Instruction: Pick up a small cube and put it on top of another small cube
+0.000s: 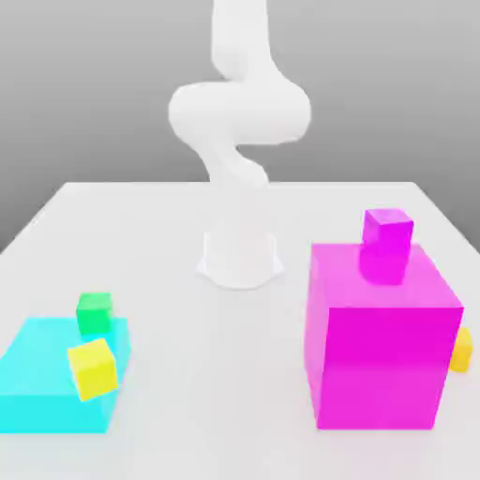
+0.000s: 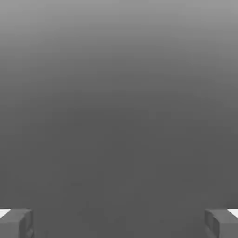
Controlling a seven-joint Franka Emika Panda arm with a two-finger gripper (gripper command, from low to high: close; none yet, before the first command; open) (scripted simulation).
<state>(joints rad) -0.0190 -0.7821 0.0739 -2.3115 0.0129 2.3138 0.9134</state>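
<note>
From my remote station I view the white robot arm (image 1: 240, 112) upright at the middle of the pale table (image 1: 216, 375), its base toward the far edge. In the hand view I see the pincer (image 2: 119, 224) with its two fingers parted wide, one at either side, and nothing held between them; behind them I find a plain grey expanse. The orange-yellow cube (image 1: 461, 350), the small block of the task, lies at the exterior view's right, just past the right side of the big magenta block (image 1: 375, 366), which hides part of it; I cannot tell whether the two touch. The big block stands in the near right part of the scene, much taller than the small cubes. The small magenta cube (image 1: 387, 232) appears at its top, toward the far side, with a darker magenta patch directly below it. At the exterior view's left, I observe a low, flat cyan block (image 1: 56, 408) in the near part of the table. The small green cube (image 1: 95, 313) appears at the far right part of this block, and the lemon-yellow cube (image 1: 93, 369), visibly tilted, appears nearer, overlapping the block's right side in my line of sight. I cannot tell whether the lemon-yellow cube touches the cyan block.
</note>
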